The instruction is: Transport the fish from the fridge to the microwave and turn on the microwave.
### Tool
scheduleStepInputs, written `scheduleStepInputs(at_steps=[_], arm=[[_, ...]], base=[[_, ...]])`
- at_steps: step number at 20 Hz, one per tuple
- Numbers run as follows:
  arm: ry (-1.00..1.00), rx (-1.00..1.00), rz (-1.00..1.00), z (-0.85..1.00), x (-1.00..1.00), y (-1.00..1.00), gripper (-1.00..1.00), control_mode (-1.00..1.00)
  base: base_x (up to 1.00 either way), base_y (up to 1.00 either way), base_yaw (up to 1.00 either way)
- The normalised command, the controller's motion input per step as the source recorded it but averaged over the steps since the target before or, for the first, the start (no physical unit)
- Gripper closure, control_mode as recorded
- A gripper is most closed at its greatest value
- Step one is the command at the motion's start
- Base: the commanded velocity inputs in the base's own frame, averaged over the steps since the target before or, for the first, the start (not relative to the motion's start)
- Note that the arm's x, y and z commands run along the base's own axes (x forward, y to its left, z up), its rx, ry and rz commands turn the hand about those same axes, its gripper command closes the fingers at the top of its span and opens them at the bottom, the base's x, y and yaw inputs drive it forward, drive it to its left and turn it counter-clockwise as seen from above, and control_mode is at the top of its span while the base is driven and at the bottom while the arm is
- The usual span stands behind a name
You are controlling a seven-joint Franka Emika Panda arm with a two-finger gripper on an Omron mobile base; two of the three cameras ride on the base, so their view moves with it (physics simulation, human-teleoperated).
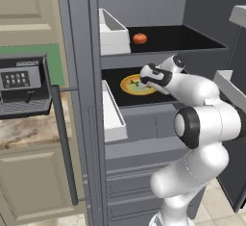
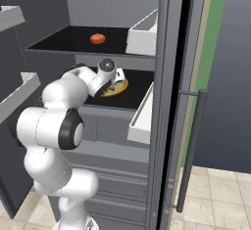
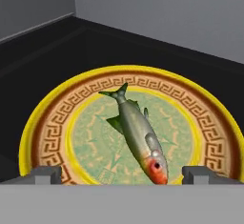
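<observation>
We are looking along the gripper at the fish, which is lying on the plate on a black fridge shelf. The fish is slim and greenish-grey, with a paler silvery belly, a forked tail pointing to about 11 o'clock and a head with a red patch pointing to about 5 o'clock. Small dark fins are sticking out along its back and side. It is resting across the plate's pale green centre, inside a brown band with a key pattern and a yellow rim.

Our fingertips are standing wide apart, one at 8 o'clock and one at 4 o'clock of the hand view, holding nothing; the fish's head is lying between them, nearer the 4 o'clock one. We cannot tell whether they are touching the plate.

In the left base view a tomato is sitting on the shelf above, at 12 o'clock from the plate.
</observation>
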Motion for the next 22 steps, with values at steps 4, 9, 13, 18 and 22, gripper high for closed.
scheduleStepInputs(at_steps=[4, 9, 13, 18, 22], arm=[[0.01, -0.04, 0.01, -0.14, 0.23, 0.0, -1.0, -1.0], [0.01, -0.02, 0.01, -0.13, 0.23, 0.0, -1.0, -1.0], [0.02, -0.02, 0.0, -0.14, 0.24, 0.0, -1.0, -1.0], [0.03, -0.02, 0.01, -0.15, 0.26, 0.0, -1.0, -1.0], [0.01, 0.0, 0.01, -0.11, 0.28, 0.0, -1.0, -1.0]], base=[[0.0, 0.0, 0.0], [0.0, 0.0, 0.0], [0.0, 0.0, 0.0], [0.0, 0.0, 0.0], [0.0, 0.0, 0.0]])
